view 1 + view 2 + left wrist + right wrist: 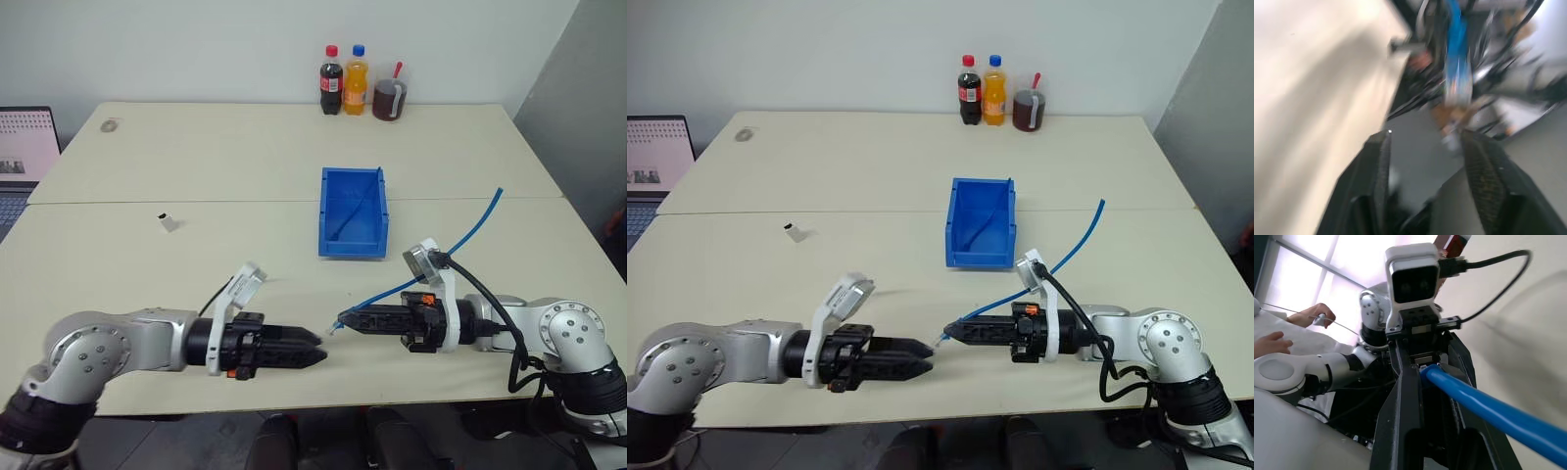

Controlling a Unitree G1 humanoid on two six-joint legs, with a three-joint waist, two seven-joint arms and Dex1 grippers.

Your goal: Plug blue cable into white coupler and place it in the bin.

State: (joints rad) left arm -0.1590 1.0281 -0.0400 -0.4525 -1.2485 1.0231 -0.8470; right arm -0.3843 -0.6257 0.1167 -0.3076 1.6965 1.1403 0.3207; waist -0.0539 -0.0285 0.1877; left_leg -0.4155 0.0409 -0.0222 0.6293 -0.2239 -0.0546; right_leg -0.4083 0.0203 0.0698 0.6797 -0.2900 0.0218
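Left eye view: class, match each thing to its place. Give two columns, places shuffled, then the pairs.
Things:
1. blue cable
2. white coupler
3. bin
4. orange soda bottle

Places:
A. far edge of the table, between the cola bottle and a cup
B. clamped in the right gripper
C. middle of the table
D. lying alone, left of the bin

Pairs: 1-B, 2-D, 3-C, 4-A

Pale table (pixel 245 157) with blue bin (pixel 353 212), three drinks (pixel 358 83) at far edge, small white coupler (pixel 168 222).
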